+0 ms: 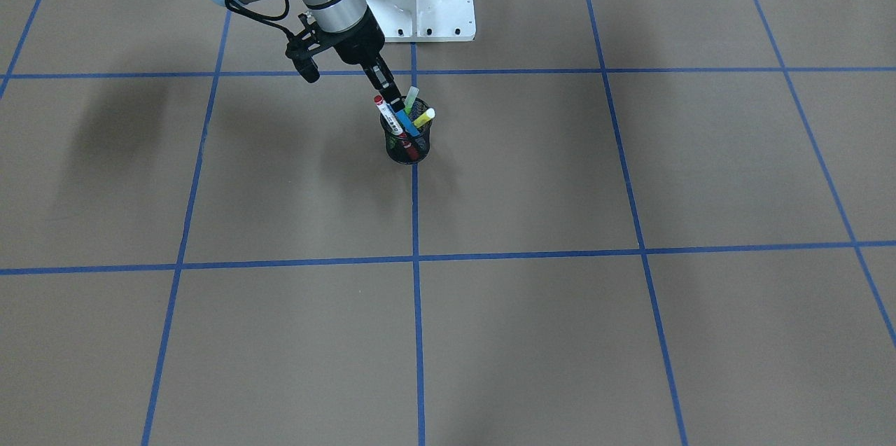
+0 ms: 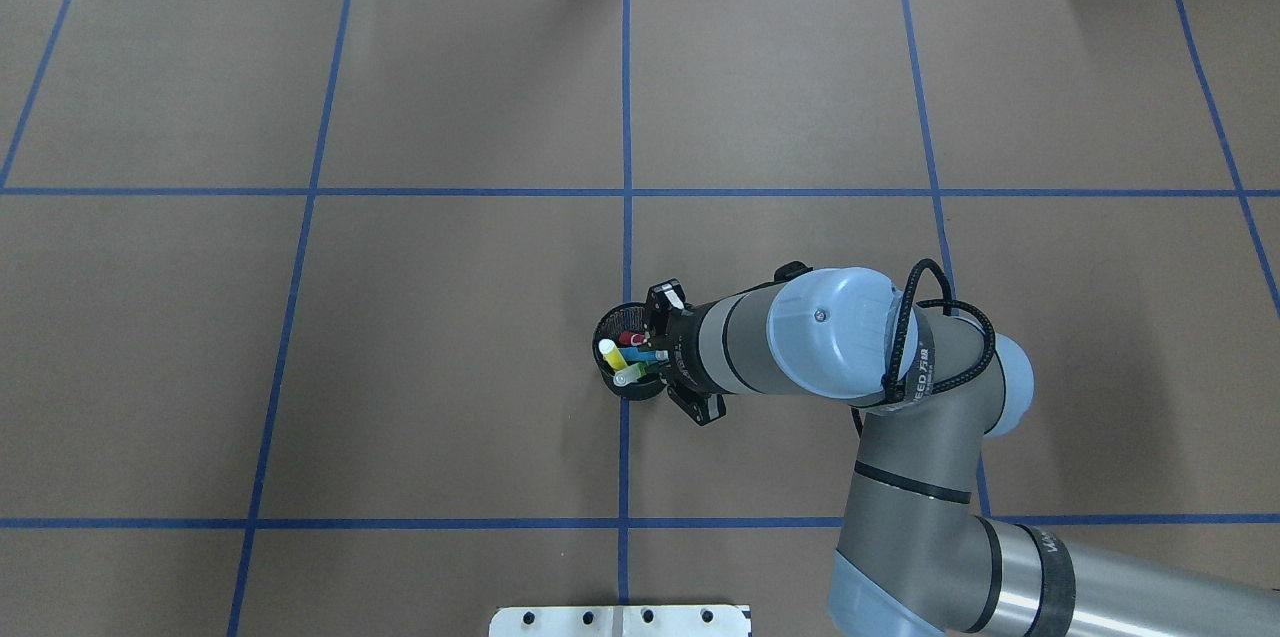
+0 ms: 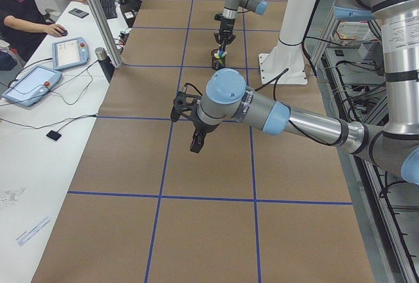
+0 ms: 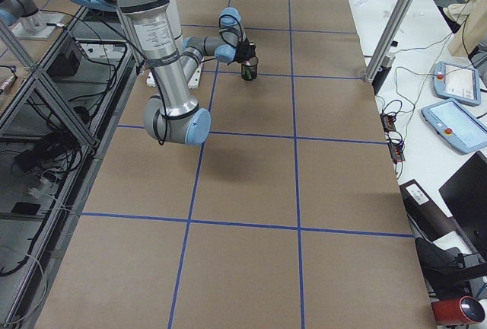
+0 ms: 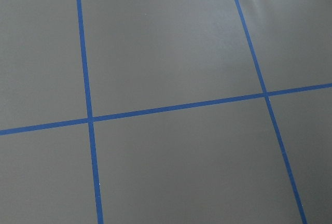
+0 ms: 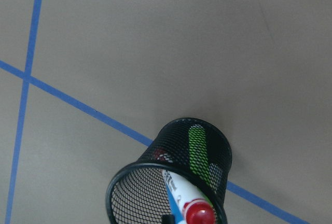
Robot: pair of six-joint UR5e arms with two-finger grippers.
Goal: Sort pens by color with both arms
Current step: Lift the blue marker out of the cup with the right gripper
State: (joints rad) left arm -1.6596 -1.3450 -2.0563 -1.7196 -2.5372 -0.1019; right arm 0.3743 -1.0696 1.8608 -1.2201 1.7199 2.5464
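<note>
All four pens stand leaning in a black mesh cup (image 1: 407,146) on the counter (image 1: 560,187): the red-capped pen (image 1: 383,108), the blue pen (image 1: 404,122), the green pen (image 1: 411,98) and the yellow pen (image 1: 425,116). The right end effector (image 1: 389,97) reaches down at a slant to the top of the blue pen. Its fingers look narrow, but I cannot tell whether they clamp the pen. The left end effector (image 3: 196,144) hangs over the bare counter, well apart from the cup, and I cannot tell its width.
</note>
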